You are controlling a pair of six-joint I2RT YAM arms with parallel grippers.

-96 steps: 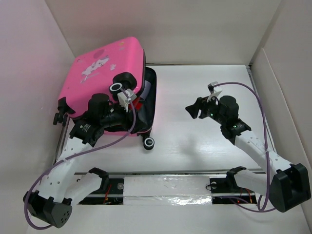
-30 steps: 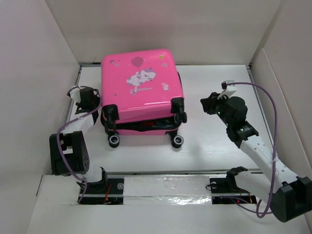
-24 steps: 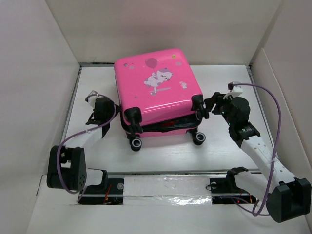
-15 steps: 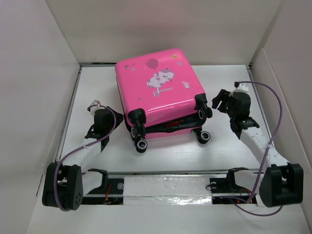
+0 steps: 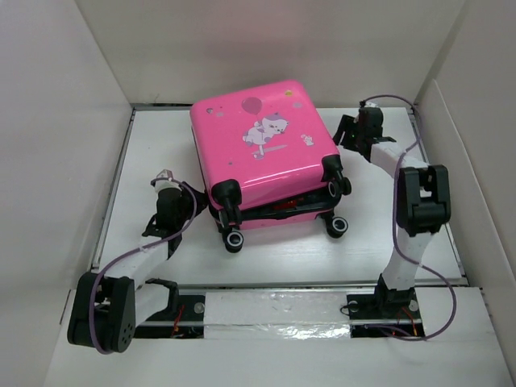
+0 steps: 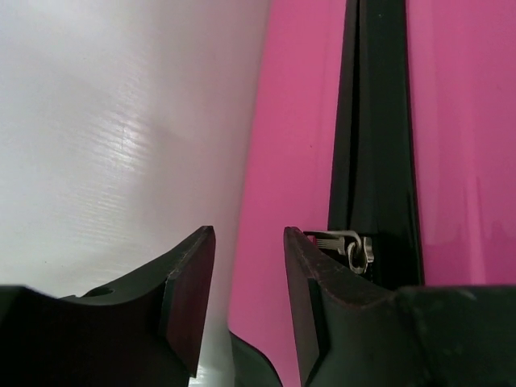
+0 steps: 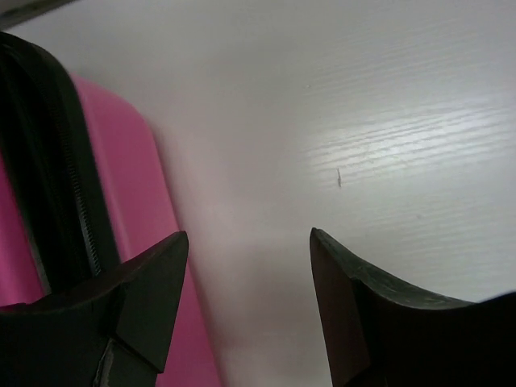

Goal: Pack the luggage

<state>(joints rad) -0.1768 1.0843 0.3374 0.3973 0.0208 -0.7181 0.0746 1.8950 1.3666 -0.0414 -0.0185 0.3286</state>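
The luggage [image 5: 258,145], a bright pink hard-shell case with a cartoon animal print, lies flat mid-table with its wheels [image 5: 234,241] toward me. Its lid sits slightly ajar, and something red [image 5: 282,207] shows in the front gap. My left gripper [image 5: 196,203] is at the case's left front corner. In the left wrist view that gripper [image 6: 248,242] is open, with pink shell [image 6: 290,121] beyond the gap and a metal zipper pull [image 6: 348,243] just right of its right finger. My right gripper [image 5: 343,131] reaches along the case's right rear side. It [image 7: 250,242] stands open over bare table, the pink shell [image 7: 133,185] at its left.
White walls box in the table [image 5: 153,137] on the left [image 5: 64,161], back and right [image 5: 476,161]. A metal rail [image 5: 274,302] runs along the near edge by the arm bases. The black zipper band [image 6: 375,137] runs along the case's side.
The case slid right about a second ago, then stayed put. My right arm swung back to the case's right rear side with its jaws opened. My left gripper crept closer to the left front corner.
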